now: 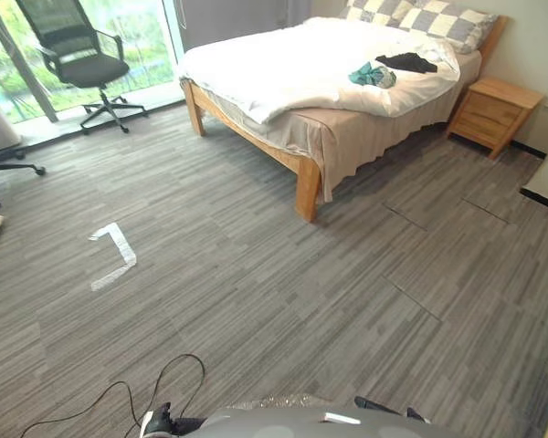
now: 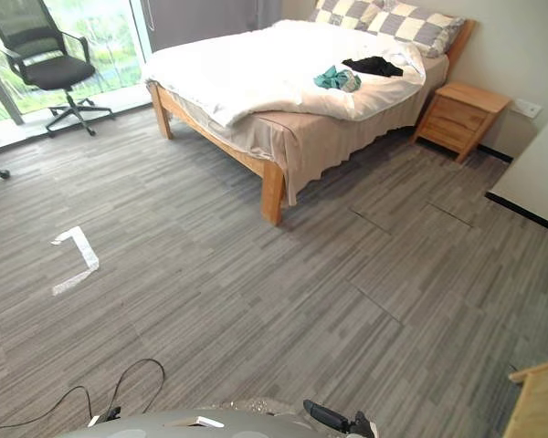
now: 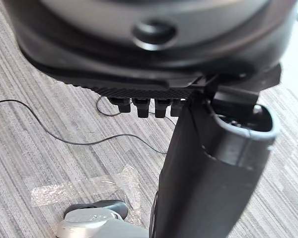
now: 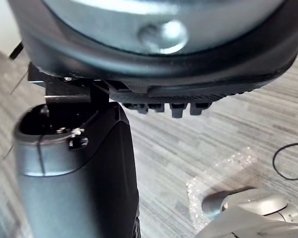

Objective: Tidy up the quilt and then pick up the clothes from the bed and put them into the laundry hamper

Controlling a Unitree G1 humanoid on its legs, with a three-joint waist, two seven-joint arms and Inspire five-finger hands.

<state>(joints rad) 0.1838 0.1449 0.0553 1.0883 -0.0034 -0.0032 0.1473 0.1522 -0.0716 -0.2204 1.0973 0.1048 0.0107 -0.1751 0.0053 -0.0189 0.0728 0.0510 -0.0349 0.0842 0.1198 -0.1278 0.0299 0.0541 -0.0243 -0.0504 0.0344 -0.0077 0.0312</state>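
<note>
Lying on the quilt (image 1: 283, 68) are clothes (image 1: 373, 75); left hand (image 3: 208, 188) and right hand (image 4: 79, 173) hang slack, empty.

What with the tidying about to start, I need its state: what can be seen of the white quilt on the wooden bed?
The white quilt looks soft and thick, of plain fabric. It lies rumpled and skewed over most of the wooden bed, its near edge drooping unevenly over the beige sheet that hangs down the side. Its far end reaches the checked pillows. A crumpled teal garment and a black garment lie on it near that end.
</note>
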